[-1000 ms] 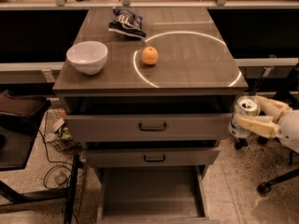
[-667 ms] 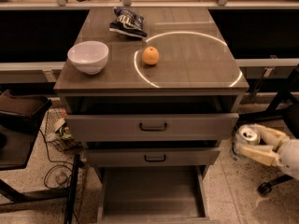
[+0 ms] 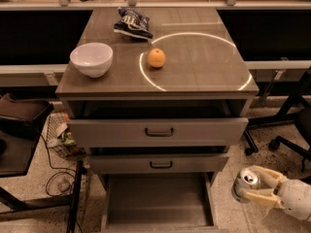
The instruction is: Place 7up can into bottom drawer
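3 drawers on the cabinet, all pulled out some. The bottom drawer (image 3: 156, 204) is lowest and sticks out furthest, at frame centre, w/ bare tray floor showing. The 7up can (image 3: 247, 179) is not in it yet: it's right of the tray, outside its right wall, above the floor near tray height. The gripper (image 3: 251, 185) comes in from the lower-right corner, jaws clamped on the can from both sides, can tipped so its top faces the cam.

Step in hand, my read: carry leftward into the tray, approx halfway done.
- Clear the right side wall first, then go left.
- Aim for the front part of the tray; the back sits under the middle drawer (image 3: 158, 164), so little headroom there.
- Lower close to the tray floor before letting go. The can is round and tilted, so it prob rolls if dropped from height.

Materials, L to R:
- White bowl (image 3: 91, 58): glossy, smooth, round, looks ceramic.
- Chip bag (image 3: 132, 23): dark blue, crinkly foil, lying flat.
- Orange (image 3: 156, 58): matte sphere, sitting just inside a bright ring of light.
- Cabinet top (image 3: 209, 67): flat grey-brown, faint grain.
- Top drawer (image 3: 194, 130): flat grey front, dark bar handle, same as the middle one.
- Bottom tray: flat grey, low walls, likely slick.
- Can: thin metal cylinder, silver top w/ pull tab.
- Gripper fingers (image 3: 265, 174): pale cream, smooth, curved.
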